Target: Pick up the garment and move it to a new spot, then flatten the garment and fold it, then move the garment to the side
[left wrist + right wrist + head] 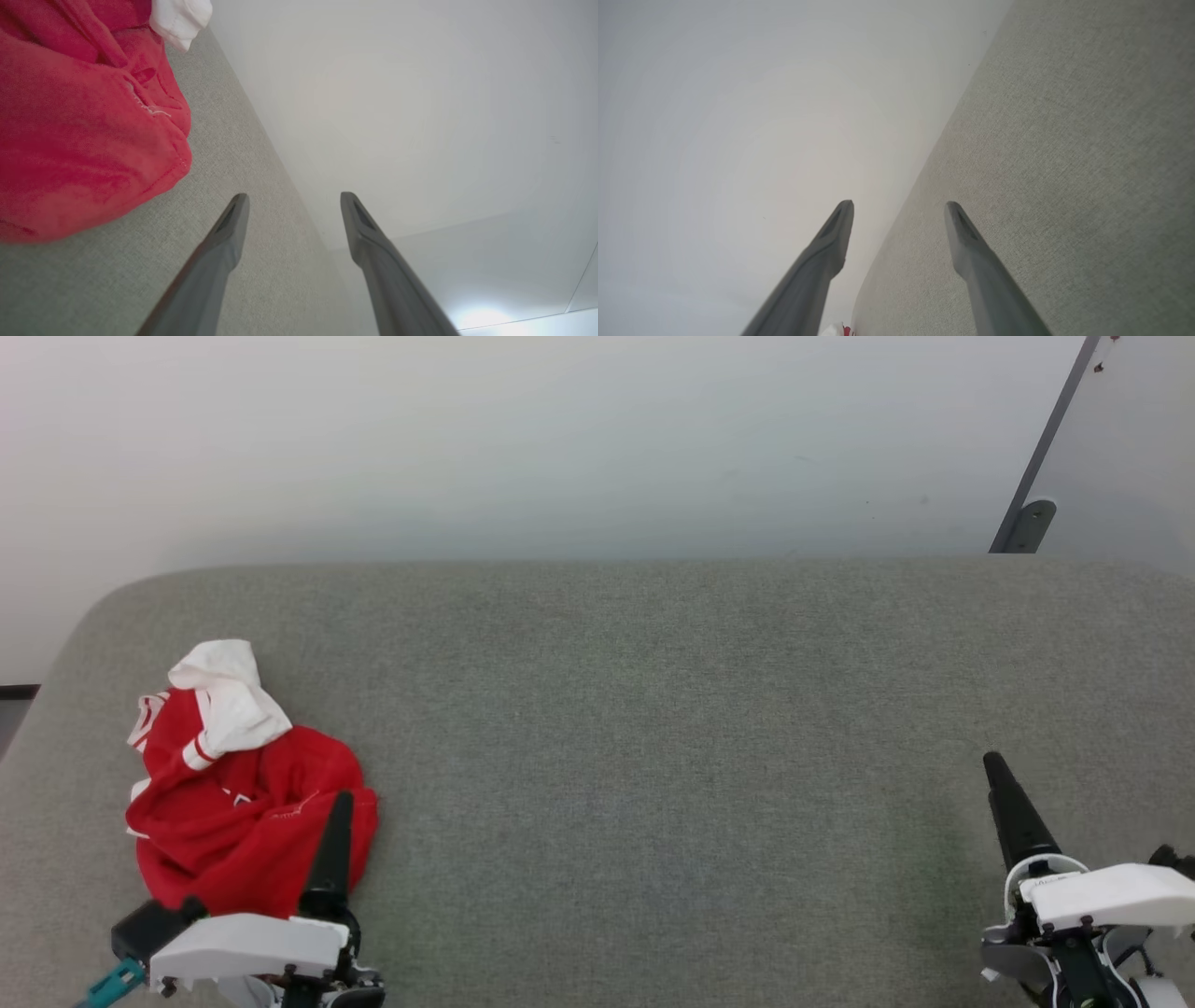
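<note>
In the left wrist view the two dark fingers of the left gripper (294, 200) rise from the bottom edge. They stand apart with nothing between them, so this hand is open. The garment (84, 140) lies just beside the left finger, on the grey fabric surface (261, 261), and I see no contact. Here it shows a thick red roll with a stitched hem and one white piece at the top. Behind is a plain white wall (397, 116).

In the right wrist view the right gripper (899, 207) is also spread and holds nothing. It hangs over bare grey fabric, and a very small red and white bit of the garment shows at the bottom edge.

In the head view the garment is a crumpled heap on the left part of the surface, near the front edge. It is bright red, with a white sleeve on top at the far side and red-white striped trim. One left finger crosses its near right edge, while the right gripper is well apart at the lower right.

I judge it light, soft and limp, so it will sag and unroll when lifted. A raised fold or the hem roll on its near right side seems the best place to pinch
</note>
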### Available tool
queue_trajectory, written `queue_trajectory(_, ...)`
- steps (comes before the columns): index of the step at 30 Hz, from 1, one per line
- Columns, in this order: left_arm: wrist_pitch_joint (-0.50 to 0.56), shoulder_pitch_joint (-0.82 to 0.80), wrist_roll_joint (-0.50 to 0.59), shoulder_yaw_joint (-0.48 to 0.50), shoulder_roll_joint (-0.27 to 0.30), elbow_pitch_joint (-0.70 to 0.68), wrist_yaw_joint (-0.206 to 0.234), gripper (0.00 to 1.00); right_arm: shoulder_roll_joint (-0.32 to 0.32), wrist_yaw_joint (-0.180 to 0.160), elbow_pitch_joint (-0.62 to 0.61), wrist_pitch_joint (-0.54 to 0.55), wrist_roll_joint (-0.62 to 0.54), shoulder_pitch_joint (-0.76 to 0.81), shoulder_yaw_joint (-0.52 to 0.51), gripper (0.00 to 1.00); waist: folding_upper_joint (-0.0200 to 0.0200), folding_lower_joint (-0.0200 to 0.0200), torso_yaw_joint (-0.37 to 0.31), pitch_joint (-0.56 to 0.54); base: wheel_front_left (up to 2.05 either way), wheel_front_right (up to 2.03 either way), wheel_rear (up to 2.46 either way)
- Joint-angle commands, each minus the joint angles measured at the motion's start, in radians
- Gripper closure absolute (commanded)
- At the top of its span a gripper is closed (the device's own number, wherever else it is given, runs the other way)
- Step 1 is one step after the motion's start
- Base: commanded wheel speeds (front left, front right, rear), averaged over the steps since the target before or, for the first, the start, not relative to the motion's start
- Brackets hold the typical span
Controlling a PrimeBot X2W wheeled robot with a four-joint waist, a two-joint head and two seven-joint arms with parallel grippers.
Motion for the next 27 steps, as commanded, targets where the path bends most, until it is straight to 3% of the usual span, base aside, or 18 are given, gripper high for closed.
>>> queue_trajectory(1,-0.010,-0.031,0.042,-0.001,0.008,-0.018,0.000,0.00,-0.014,0.000,-0.010,-0.010,-0.035,-0.039,0.003,0.00,0.0000,0.0001,-0.001,0.000,0.00,0.00,0.00)
queue_trajectory(14,-0.059,-0.028,0.352,-0.020,0.023,-0.068,0.026,0.00,-0.031,0.000,-0.031,-0.060,-0.357,-0.068,-0.015,0.00,0.0000,0.0001,-0.003,0.005,0.00,0.00,0.00)
queue_trajectory(27,-0.102,-0.029,0.582,-0.072,0.054,-0.058,0.076,0.00,-0.041,0.000,0.012,-0.103,-0.656,-0.101,0.003,0.00,0.0000,0.0001,-0.004,0.004,0.00,0.00,0.00)
